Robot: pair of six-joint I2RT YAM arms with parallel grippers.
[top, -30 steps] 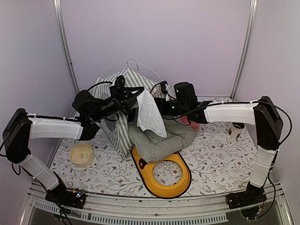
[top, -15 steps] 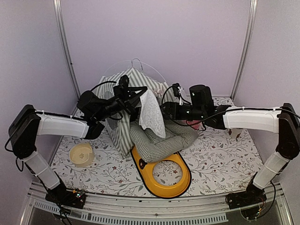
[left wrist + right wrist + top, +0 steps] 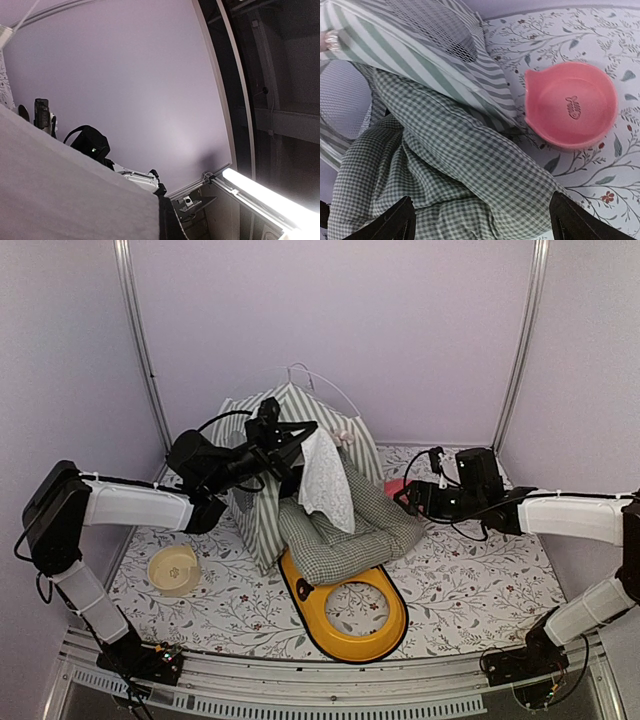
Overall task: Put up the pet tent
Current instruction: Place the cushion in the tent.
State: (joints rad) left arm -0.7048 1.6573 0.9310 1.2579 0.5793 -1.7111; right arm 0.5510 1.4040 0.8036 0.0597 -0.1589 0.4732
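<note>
The pet tent [image 3: 262, 472], green-and-white striped, stands at the back of the table with thin white poles arching over its peak. Its white mesh door flap [image 3: 325, 483] hangs from my left gripper [image 3: 298, 436], which is shut on the fabric near the peak. In the left wrist view pale fabric [image 3: 65, 190] fills the lower left and one dark finger [image 3: 170, 222] shows at its edge. My right gripper [image 3: 407, 499] stands open to the right of the tent, holding nothing. In its own view the striped tent wall [image 3: 420, 55] lies beyond the fingertips [image 3: 397, 220].
A green-checked cushion [image 3: 345, 532] [image 3: 465, 165] spills from the tent's front onto a yellow ring-shaped tray [image 3: 392, 625]. A pink bowl [image 3: 392, 486] [image 3: 570, 105] sits by the tent's right side. A beige bowl [image 3: 175, 568] stands at the left.
My right gripper has let go, opened wide and drawn back to the right, away from the tent. My left gripper has stayed at the same height with the flap, and the tent stands about as tall as before.
</note>
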